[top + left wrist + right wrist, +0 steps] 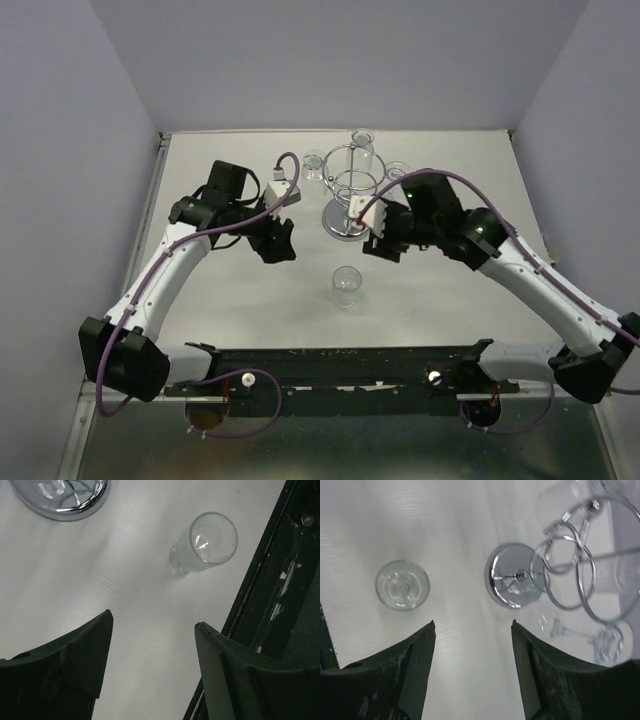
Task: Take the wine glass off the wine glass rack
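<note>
The chrome wine glass rack (348, 190) stands at the back middle of the table on its round mirrored base (344, 223). Clear wine glasses hang from its loops at the back (362, 140), left (313, 165) and right (397, 172). One clear glass (346, 286) stands alone on the table in front of the rack. My left gripper (275, 243) is open and empty, left of the base. My right gripper (385, 245) is open and empty, just right of the base. The right wrist view shows the base (512, 582), the loops (570, 575) and a hanging glass (590, 635).
The white table (240, 310) is walled in by pale panels at the left, back and right. A black rail (340, 365) with the arm mounts runs along the near edge. The left wrist view shows the lone glass (205, 542) and the rail (280, 590).
</note>
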Action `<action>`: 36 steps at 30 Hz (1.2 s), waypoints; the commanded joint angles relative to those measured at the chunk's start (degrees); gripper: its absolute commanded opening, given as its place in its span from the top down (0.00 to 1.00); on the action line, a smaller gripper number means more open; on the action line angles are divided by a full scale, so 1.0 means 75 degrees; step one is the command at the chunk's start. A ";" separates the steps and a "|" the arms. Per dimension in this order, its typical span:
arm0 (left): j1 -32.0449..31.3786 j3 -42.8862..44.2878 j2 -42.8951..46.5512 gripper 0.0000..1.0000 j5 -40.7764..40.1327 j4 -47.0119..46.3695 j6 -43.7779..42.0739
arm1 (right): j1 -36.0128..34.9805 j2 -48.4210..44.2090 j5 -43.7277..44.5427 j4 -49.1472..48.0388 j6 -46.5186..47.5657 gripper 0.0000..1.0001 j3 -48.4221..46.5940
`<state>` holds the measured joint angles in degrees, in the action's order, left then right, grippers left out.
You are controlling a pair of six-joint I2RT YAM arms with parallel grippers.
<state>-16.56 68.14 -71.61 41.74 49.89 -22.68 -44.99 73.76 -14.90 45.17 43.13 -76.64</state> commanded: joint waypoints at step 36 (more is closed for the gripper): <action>-0.3828 0.1123 -0.2910 0.98 -0.3349 -0.0407 0.1196 | 0.3925 -0.2709 0.2162 -0.1428 -0.3021 0.36 0.2426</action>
<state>-45.50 77.14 -97.73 19.88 43.86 -12.80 -16.01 53.49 2.13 36.80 20.99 -59.27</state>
